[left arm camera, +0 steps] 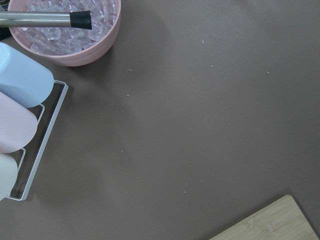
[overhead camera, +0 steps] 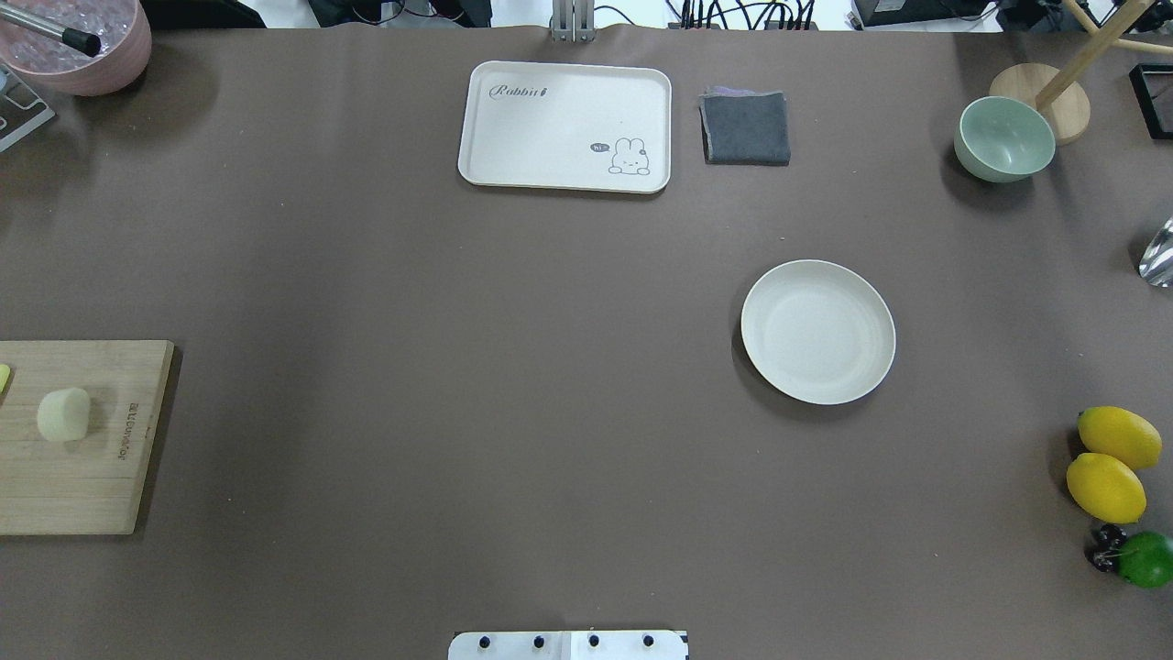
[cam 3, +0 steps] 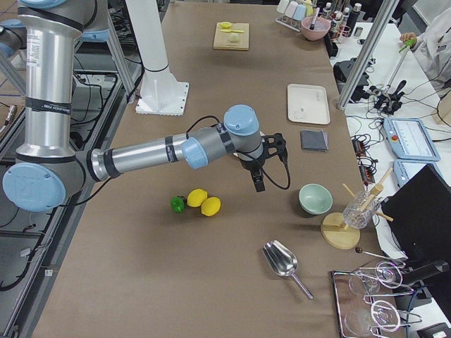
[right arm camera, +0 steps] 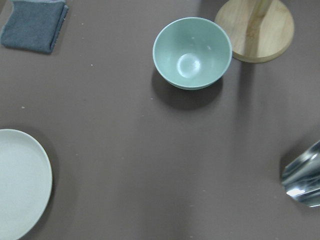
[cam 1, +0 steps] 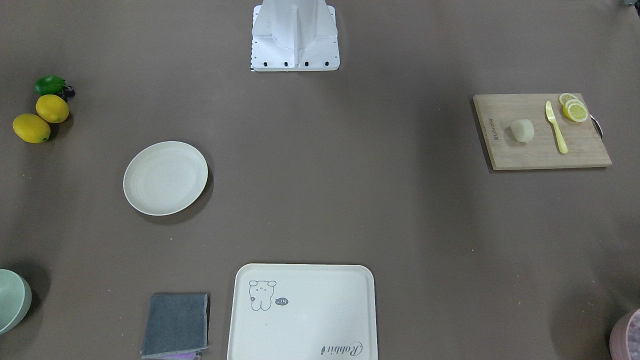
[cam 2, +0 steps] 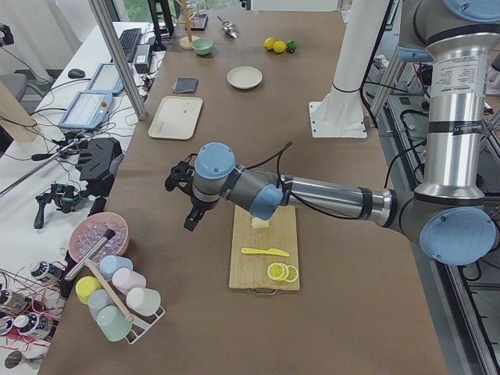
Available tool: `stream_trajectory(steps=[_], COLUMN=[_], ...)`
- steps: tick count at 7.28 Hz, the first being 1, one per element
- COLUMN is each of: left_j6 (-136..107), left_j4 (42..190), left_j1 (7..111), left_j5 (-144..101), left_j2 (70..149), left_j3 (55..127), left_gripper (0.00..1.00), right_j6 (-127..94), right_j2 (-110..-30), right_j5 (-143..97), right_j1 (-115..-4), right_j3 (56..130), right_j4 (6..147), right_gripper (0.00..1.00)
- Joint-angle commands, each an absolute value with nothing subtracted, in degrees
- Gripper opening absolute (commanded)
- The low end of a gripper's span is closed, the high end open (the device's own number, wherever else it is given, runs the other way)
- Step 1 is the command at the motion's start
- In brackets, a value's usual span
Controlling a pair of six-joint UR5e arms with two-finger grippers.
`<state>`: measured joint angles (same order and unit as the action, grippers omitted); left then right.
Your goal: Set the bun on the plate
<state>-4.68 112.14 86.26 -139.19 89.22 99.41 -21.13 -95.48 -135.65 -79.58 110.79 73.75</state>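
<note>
The bun [cam 1: 522, 131] [overhead camera: 63, 414] lies on a wooden cutting board [cam 1: 540, 150], on my left side of the table. Far across on my right side, the round cream plate [cam 1: 165, 178] [overhead camera: 817, 332] holds nothing. In the exterior left view, my left gripper [cam 2: 191, 219] hovers above the table just left of the board, a short way from the bun [cam 2: 259, 223]. The exterior right view has my right gripper [cam 3: 258, 184] hanging over the table near the plate, whose edge [right arm camera: 20, 185] appears in the right wrist view. Only the side views include the grippers, so I cannot tell whether they are open or shut.
A yellow knife [cam 1: 556, 127] and lemon slices [cam 1: 575, 109] share the board. A cream tray [overhead camera: 564, 126], a grey cloth [overhead camera: 746, 127] and a green bowl [overhead camera: 1004, 139] sit along the far edge. Two lemons [overhead camera: 1109, 463] lie at my right. A pink ice bowl [left arm camera: 70, 25] stands far left.
</note>
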Motion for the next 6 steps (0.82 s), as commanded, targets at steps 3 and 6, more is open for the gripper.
stream_trajectory(steps=[3, 6], left_j6=[-8.70, -8.79], left_j4=[112.50, 112.59], left_j1=[84.20, 84.20], left_j5=[-139.22, -139.13], left_j2=[89.74, 89.47], left_j3=[99.40, 99.84], left_gripper=[0.98, 0.98], right_j6=[-53.63, -59.58], right_j2=[-91.52, -86.04], right_j5=[-122.29, -113.73], right_j1=[-55.52, -45.00], right_j3=[107.60, 95.48], right_j4=[58.22, 44.10], right_gripper=[1.00, 0.94])
